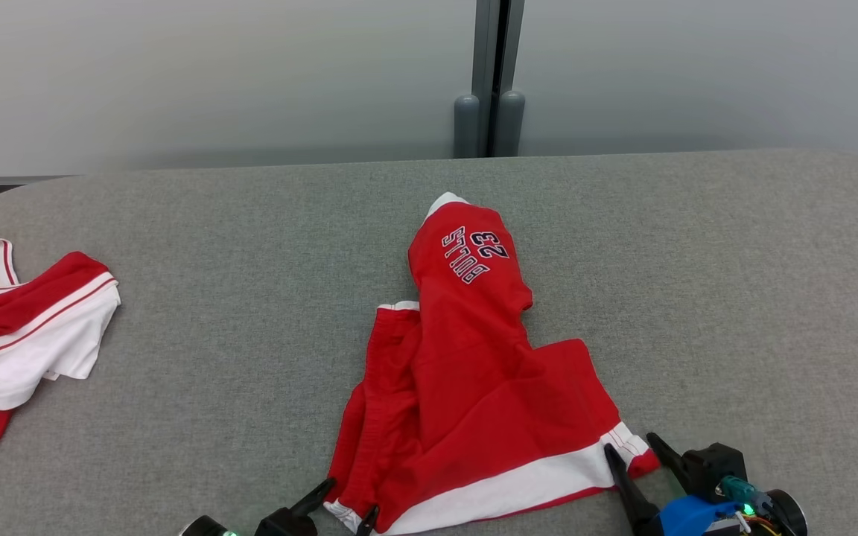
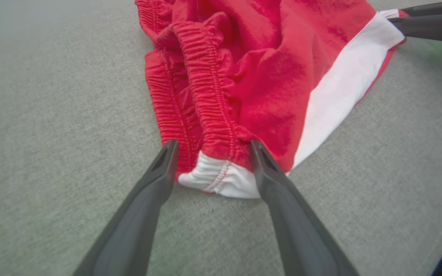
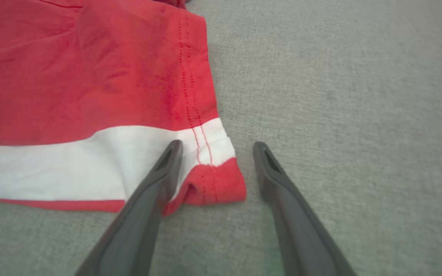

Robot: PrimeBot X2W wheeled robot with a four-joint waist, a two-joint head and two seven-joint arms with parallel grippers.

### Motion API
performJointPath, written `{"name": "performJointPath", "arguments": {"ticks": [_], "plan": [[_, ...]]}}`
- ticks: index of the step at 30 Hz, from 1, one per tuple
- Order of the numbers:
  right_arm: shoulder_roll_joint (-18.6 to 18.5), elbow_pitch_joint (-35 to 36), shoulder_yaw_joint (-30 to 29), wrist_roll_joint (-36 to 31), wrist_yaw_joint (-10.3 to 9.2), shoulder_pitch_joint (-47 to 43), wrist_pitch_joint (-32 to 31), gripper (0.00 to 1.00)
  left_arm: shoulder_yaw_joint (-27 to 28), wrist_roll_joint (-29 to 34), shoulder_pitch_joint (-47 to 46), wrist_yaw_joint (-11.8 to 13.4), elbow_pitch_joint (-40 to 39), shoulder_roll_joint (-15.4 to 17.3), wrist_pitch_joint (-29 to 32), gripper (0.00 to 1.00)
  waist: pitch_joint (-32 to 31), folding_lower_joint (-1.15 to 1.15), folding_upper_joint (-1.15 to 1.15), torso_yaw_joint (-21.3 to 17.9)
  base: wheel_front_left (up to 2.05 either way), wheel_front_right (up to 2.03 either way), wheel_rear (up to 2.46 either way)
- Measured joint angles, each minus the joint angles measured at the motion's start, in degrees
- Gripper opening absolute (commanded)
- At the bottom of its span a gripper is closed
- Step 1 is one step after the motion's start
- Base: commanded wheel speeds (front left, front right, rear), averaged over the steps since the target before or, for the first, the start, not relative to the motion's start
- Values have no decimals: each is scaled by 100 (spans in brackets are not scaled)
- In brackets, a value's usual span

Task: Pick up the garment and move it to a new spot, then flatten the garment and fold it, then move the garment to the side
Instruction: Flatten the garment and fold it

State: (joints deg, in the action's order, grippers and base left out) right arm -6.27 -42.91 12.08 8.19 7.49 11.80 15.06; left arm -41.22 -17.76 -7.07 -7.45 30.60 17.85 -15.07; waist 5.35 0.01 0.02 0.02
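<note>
Lying where: shorts (image 1: 474,372) crumpled at the middle of the table (image 1: 697,260), reaching toward its near edge.
Fabric: judged light, limp and soft; likely to sag and bunch when lifted.
Hold points: the elastic-edged corner and the white-banded hem corner, both by the table's near edge.
Left gripper (image 2: 213,142): fingers spread, straddling the elastic-edged corner.
Right gripper (image 3: 216,142): fingers spread, one over the white band, the hem corner between them.
</note>
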Motion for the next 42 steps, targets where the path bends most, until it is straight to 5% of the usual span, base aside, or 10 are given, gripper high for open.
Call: {"name": "performJointPath", "arguments": {"ticks": [1, 2, 3, 4, 12, 20, 34, 42], "plan": [[-1, -33, 38, 52, 0, 23, 8, 39, -47, -67, -23, 0, 49, -8, 0, 55, 0, 0, 0, 0, 0, 0, 0], [-9, -29, 62, 87, 0, 47, 8, 26, -69, -135, -34, 0, 78, -18, 0, 21, 0, -1, 0, 2, 0, 0, 0], [-14, -19, 80, 114, 0, 71, 8, 26, -97, -158, -45, 0, 98, -16, 0, 21, -3, -1, 0, 6, 0, 0, 0], [-15, -11, 100, 143, 0, 81, 8, 0, -115, -189, -55, 0, 105, -16, 0, 0, -7, -1, 0, 8, 0, 0, 0], [-99, 726, 105, 190, 0, 35, 8, 0, 80, -296, -119, 0, -203, -99, 0, 0, -76, -1, -1, 20, 0, 0, 0], [-154, 1434, 112, 364, 0, 410, 8, 0, 846, -414, -708, 0, -975, -102, 1, 0, 93, -1, -1, -8, 0, 0, 0], [58, 749, 334, 972, 0, 4558, 9, 0, 775, -1047, -4797, 0, -580, 519, 0, 0, 1310, 1, 0, -430, 0, 0, 0], [198, -175, -159, 1279, 0, 6696, 8, 0, 354, -1595, -7123, 0, 133, 593, 0, 0, 1949, 1, 0, -630, 0, 0, 0]]}}
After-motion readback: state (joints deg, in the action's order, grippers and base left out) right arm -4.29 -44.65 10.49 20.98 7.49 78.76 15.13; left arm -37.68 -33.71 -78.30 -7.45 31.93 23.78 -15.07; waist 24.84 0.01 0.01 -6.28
